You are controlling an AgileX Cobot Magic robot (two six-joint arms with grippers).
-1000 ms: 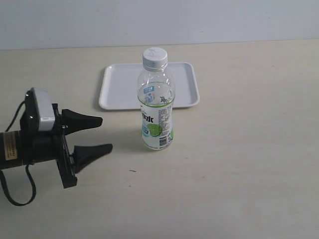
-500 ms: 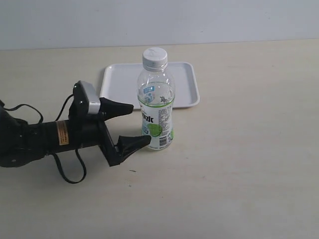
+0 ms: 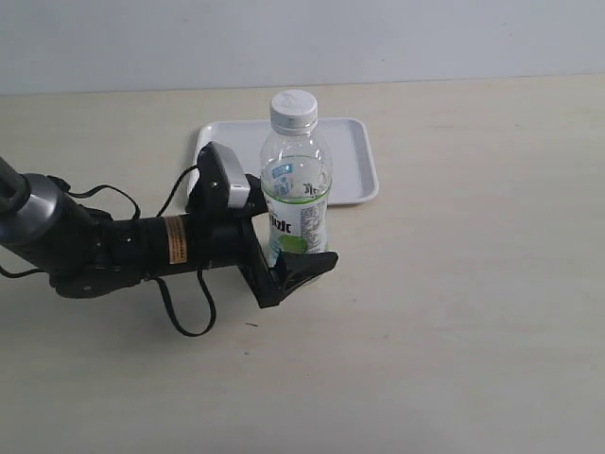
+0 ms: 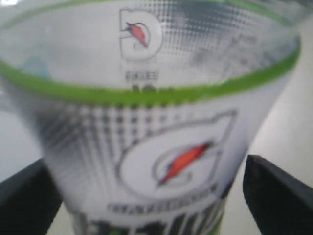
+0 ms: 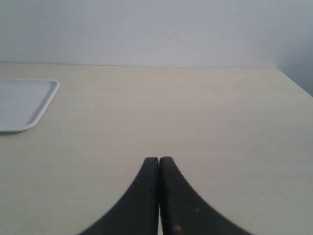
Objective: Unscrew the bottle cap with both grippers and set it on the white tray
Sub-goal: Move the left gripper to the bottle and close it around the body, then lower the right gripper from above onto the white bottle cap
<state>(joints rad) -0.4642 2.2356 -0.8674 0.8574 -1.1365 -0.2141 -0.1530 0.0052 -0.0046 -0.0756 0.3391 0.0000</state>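
The ribbed white bottle cap [image 3: 293, 109] sits screwed on the clear, round-shouldered bottle [image 3: 296, 180]; the bottle stands upright mid-desk, just on the near side of the white tray [image 3: 219, 156]; the tray, flat with rounded corners and a low rim, lies toward the far edge of the pale matte desk [image 3: 473, 331]; the left gripper [image 3: 315, 232] is released, its black wedge jaws spread either side of the label; the right gripper [image 5: 159, 169] is clenched on nothing, jaws pressed together.

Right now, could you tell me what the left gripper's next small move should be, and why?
Probably close the left gripper on the bottle: its open jaws flank the labelled lower body without visibly clamping it, and the bottle cap is on. The right gripper is shut.
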